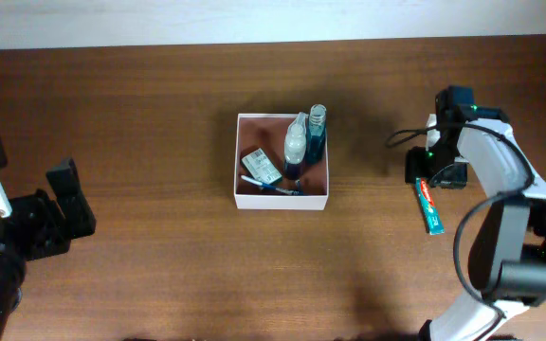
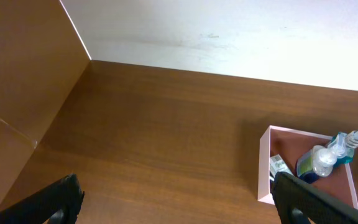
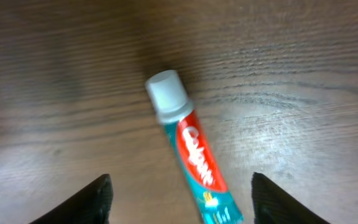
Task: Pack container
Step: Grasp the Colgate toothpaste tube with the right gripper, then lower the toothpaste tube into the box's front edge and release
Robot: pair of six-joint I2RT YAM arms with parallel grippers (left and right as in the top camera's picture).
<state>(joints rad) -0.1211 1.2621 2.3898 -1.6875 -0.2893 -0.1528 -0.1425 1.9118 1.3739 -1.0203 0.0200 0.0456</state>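
The container [image 1: 238, 152] is a square white-walled box with a reddish-brown inside, at the table's middle. It holds a clear bottle [image 1: 296, 139], a blue bottle [image 1: 316, 133], a small green-and-white carton [image 1: 261, 166] and a blue toothbrush [image 1: 268, 185]. It also shows in the left wrist view [image 2: 265, 168]. A red and teal toothpaste tube [image 1: 428, 205] lies on the table to the right. My right gripper [image 3: 180, 202] is open above the tube [image 3: 194, 158], a finger on each side, not touching. My left gripper [image 2: 179, 202] is open and empty at the far left.
A white wall [image 2: 229, 37] runs along the table's far edge. A black cable [image 1: 408, 137] loops by the right arm.
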